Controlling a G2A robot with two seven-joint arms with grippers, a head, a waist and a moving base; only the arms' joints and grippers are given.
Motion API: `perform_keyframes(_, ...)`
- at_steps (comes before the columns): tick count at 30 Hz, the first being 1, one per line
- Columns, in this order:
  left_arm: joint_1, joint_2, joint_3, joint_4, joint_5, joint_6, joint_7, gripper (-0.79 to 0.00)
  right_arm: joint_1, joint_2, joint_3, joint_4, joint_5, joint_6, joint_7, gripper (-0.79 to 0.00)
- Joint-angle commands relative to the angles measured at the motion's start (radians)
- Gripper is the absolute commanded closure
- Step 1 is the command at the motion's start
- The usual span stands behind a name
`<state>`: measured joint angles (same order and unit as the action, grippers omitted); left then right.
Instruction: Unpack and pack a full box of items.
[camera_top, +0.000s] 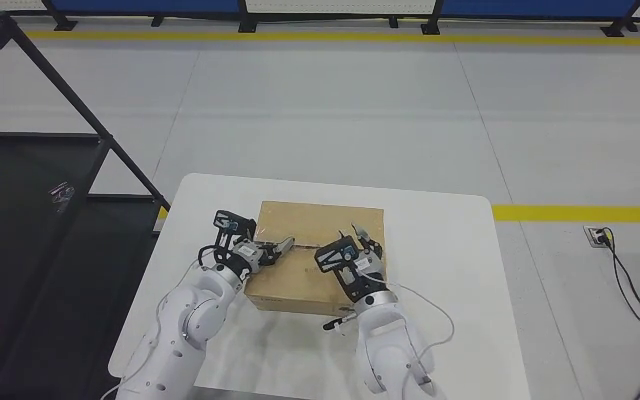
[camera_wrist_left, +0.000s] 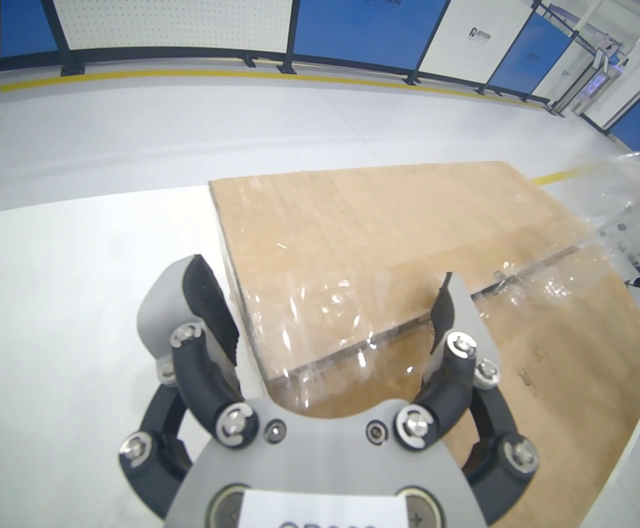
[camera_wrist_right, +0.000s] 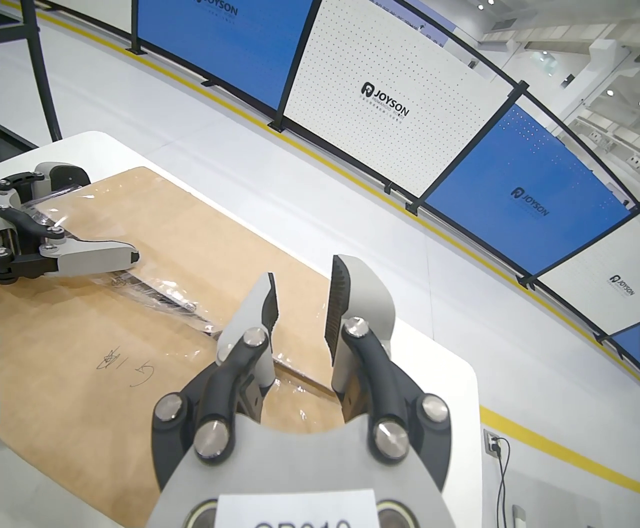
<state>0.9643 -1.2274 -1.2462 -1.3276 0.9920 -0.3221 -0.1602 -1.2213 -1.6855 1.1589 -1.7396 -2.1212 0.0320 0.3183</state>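
Observation:
A closed brown cardboard box (camera_top: 320, 235) sits in the middle of the white table (camera_top: 450, 270), its top seam sealed with clear tape (camera_wrist_left: 500, 285). My left gripper (camera_top: 272, 248) hovers open over the box's left end (camera_wrist_left: 350, 240); one finger (camera_wrist_left: 207, 300) hangs past the box edge, the other (camera_wrist_left: 447, 307) is above the taped seam. My right gripper (camera_top: 352, 243) is open just over the right end of the box (camera_wrist_right: 75, 375), fingers (camera_wrist_right: 340, 295) straddling the seam line. The left gripper (camera_wrist_right: 92, 257) rests low on the tape in the right wrist view.
A black metal frame (camera_top: 70, 150) stands off the table's left side. A thin white cable (camera_top: 432, 312) trails over the table beside the right arm. A floor socket with a cord (camera_top: 600, 237) lies to the right. The table has bare room right of the box.

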Motion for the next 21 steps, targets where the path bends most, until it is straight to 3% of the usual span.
perform_keyframes(1,0.001,0.000,0.001,0.001,0.001,0.001,-0.001,-0.785,-0.006,0.000,-0.002,-0.002,0.004,0.019,0.008,-0.302)
perform_keyframes(10,0.003,-0.002,0.003,0.002,0.004,0.000,-0.001,-0.785,-0.039,-0.004,0.002,-0.020,0.064,0.119,0.007,-0.560)
perform_keyframes(16,0.007,-0.001,0.003,-0.003,0.011,-0.002,-0.003,-0.785,-0.062,-0.004,0.006,-0.032,0.089,0.174,0.000,-0.619)
perform_keyframes(21,0.009,-0.001,0.002,-0.007,0.013,-0.003,-0.006,-0.785,-0.074,-0.005,0.019,-0.038,0.145,0.198,-0.004,-0.770)
